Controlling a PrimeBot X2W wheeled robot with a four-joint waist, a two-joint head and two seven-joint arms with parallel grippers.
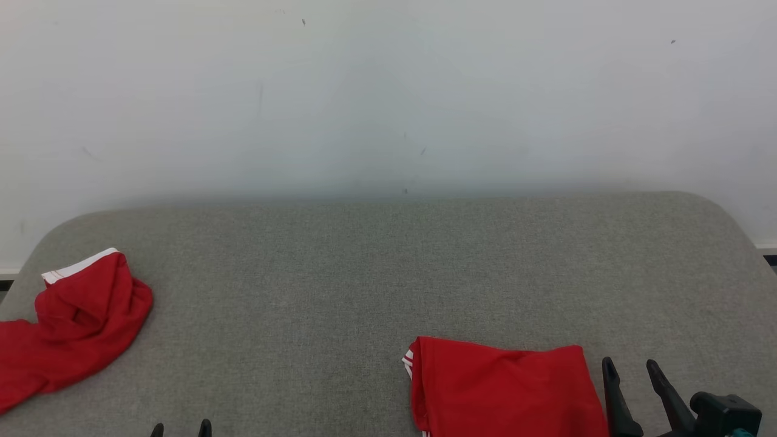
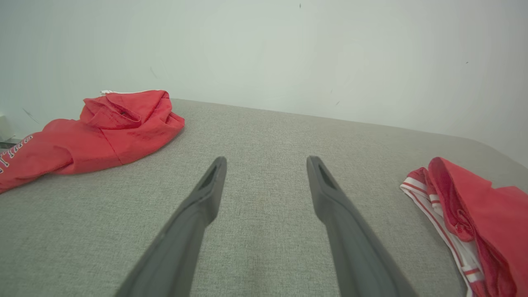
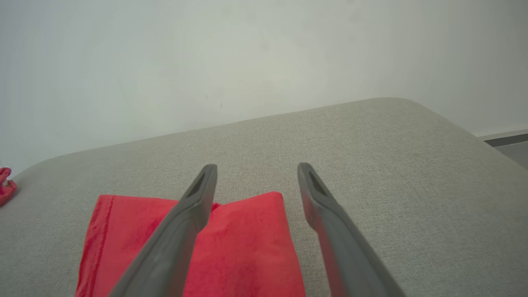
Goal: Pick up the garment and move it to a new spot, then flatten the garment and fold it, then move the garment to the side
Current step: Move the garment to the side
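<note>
A folded red garment (image 1: 507,388) with white trim lies flat at the near right of the grey table (image 1: 364,273); it shows too in the right wrist view (image 3: 243,247) and at the right edge of the left wrist view (image 2: 474,214). My right gripper (image 1: 631,367) stands open just right of it, nothing between its fingers (image 3: 198,206). My left gripper (image 1: 181,428) is open at the near edge, only its tips showing, over bare cloth (image 2: 266,163). A crumpled red garment (image 1: 73,321) lies at the far left (image 2: 103,128).
A pale wall (image 1: 388,91) rises behind the table. The table's rounded corners lie at the back left and back right, with floor beyond the right corner (image 3: 511,144). Bare grey surface spreads between the two red garments.
</note>
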